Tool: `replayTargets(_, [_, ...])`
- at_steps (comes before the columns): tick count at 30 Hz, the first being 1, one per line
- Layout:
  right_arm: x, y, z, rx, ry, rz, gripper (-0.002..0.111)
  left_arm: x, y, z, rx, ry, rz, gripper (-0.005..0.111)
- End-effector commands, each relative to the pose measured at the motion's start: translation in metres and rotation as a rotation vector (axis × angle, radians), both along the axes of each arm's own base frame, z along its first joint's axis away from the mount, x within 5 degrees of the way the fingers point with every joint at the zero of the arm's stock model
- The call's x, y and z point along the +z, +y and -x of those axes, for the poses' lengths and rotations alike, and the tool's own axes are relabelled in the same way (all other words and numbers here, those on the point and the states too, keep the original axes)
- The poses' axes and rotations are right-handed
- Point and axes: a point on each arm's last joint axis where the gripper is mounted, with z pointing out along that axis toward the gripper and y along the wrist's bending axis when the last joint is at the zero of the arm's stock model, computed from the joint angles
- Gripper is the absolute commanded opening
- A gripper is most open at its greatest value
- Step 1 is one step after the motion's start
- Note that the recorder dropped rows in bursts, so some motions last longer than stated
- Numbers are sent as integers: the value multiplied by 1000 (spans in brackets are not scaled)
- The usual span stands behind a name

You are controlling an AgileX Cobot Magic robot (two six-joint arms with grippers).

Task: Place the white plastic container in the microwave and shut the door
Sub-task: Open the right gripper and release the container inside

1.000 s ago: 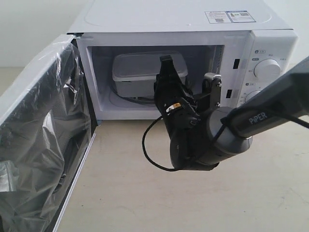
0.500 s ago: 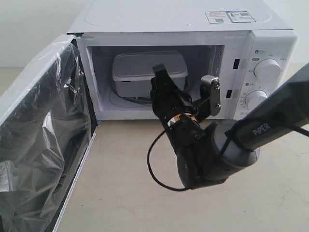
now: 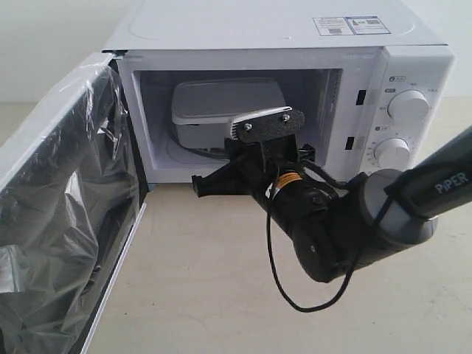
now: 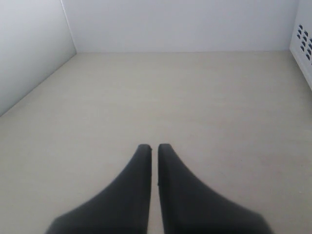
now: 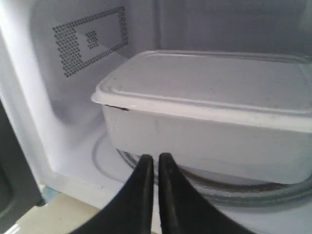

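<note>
The white plastic container sits on the glass turntable inside the microwave, lid on; the right wrist view shows it close up. The door stands wide open on the left, covered in loose clear film. My right gripper is shut and empty. It is upright and level, pointing forward, low in front of the microwave's opening and clear of the container. In the right wrist view its tips show against the container's lower front. My left gripper is shut and empty over bare tabletop.
Two round knobs are on the microwave's right panel. A black cable loops below the right arm. In the left wrist view, a vented white side of the microwave stands at the edge, with pale walls behind the beige tabletop.
The right gripper has rolled from lying on its side to upright, still pointing forward and a little lower in front of the opening. The container and door have not moved.
</note>
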Motion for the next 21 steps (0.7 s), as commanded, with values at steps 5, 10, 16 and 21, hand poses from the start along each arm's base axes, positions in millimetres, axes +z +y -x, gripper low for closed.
replayTargets(5, [-3, 13, -31, -41, 23, -2, 0, -1, 0, 0, 5, -5, 4, 4])
replayTargets(10, [-9, 14, -42, -65, 54, -13, 0, -1, 0, 0, 5, -5, 4, 4])
replayTargets(16, [-5, 4, -61, -114, 72, -32, 0, -1, 0, 0, 5, -5, 4, 4])
replayTargets(21, [-1, 3, -76, -131, 56, -45, 0, -1, 0, 0, 5, -5, 4, 4])
